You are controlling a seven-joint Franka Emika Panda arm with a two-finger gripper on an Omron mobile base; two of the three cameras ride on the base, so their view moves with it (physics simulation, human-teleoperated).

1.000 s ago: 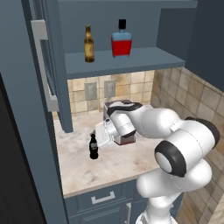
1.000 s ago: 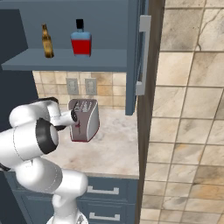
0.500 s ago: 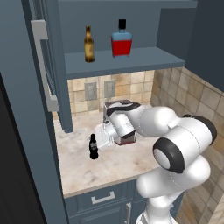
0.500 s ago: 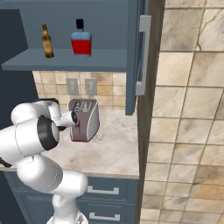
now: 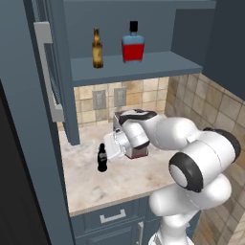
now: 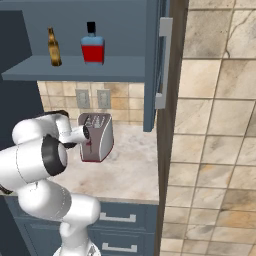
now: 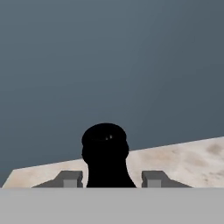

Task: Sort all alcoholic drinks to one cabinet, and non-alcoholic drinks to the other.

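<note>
Pincer low over the counter, pointing toward the dark cabinet side. In the hand view the cola bottle stands upright between the two fingertips, its cap and neck filling the middle. A sliver of gap shows on each side of the neck, so the jaws look drawn in around the bottle; whether they actually press on it I cannot tell from this angle.

Left base view: cola bottle on the counter just in front of the hand, grey-white label faint. Toaster directly behind the hand, mostly covered by the arm; in the right base view the toaster sits just beside the wrist.

Well above the pincer, on the open cabinet shelf: beer bottle and red bottle, both upright, apart from each other. Same pair in the right base view, beer bottle and red bottle.
</note>
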